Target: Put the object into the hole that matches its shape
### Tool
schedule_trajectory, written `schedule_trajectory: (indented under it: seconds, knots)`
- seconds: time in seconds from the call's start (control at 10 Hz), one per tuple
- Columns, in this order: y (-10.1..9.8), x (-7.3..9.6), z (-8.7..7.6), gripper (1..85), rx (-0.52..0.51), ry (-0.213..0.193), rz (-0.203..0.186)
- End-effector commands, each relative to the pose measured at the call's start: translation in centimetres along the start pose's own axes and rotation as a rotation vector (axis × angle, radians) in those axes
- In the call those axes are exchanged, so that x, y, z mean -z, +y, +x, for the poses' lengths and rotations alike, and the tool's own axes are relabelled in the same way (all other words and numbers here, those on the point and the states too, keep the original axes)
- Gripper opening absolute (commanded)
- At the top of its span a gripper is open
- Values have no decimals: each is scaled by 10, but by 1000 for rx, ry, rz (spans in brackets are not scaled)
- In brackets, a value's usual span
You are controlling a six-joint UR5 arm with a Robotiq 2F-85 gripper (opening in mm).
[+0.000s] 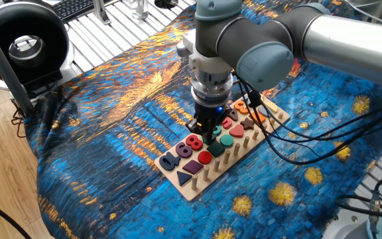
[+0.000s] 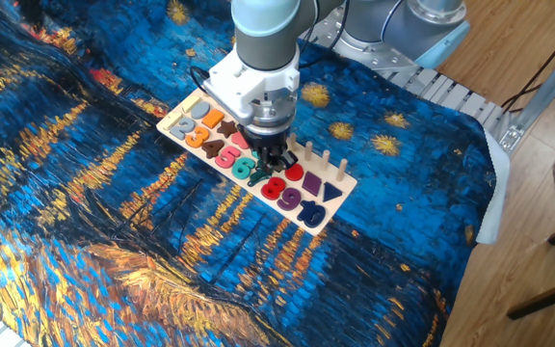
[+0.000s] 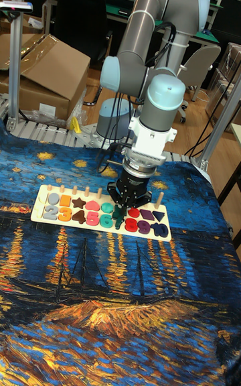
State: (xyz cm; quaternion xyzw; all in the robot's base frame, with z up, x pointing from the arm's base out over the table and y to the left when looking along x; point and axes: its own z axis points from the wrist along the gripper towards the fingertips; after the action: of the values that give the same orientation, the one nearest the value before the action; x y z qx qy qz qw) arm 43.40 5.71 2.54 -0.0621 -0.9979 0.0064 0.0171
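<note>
The black two-finger pincer (image 3: 121, 210) grips the slim blackish-green wooden number piece (image 3: 118, 214), hiding the pale digit-shaped hole beneath; coloured numbers fill the long light-wood puzzle board (image 3: 39, 215).

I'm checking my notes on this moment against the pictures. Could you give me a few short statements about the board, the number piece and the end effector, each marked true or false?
1. The end effector is directly over the puzzle board. True.
2. The dark number piece lies on the cloth away from the board. False: it is at the board's number row, under the end effector.
3. The board rests on a bare wooden table. False: it lies on a blue and orange painted cloth.
4. Pegs stand along one long edge of the board. True.
</note>
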Motion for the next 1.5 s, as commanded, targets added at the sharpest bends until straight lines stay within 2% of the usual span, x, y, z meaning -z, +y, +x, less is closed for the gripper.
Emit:
schedule_trajectory:
  seconds: [0.0, 0.4, 1.0, 1.4]
  knots:
    - [1, 1, 13, 17, 5, 35, -9]
    - [-4, 0, 19, 17, 27, 38, -7]
    - [-1, -7, 16, 17, 30, 22, -17]
    - [-5, -6, 12, 17, 46, 19, -5]
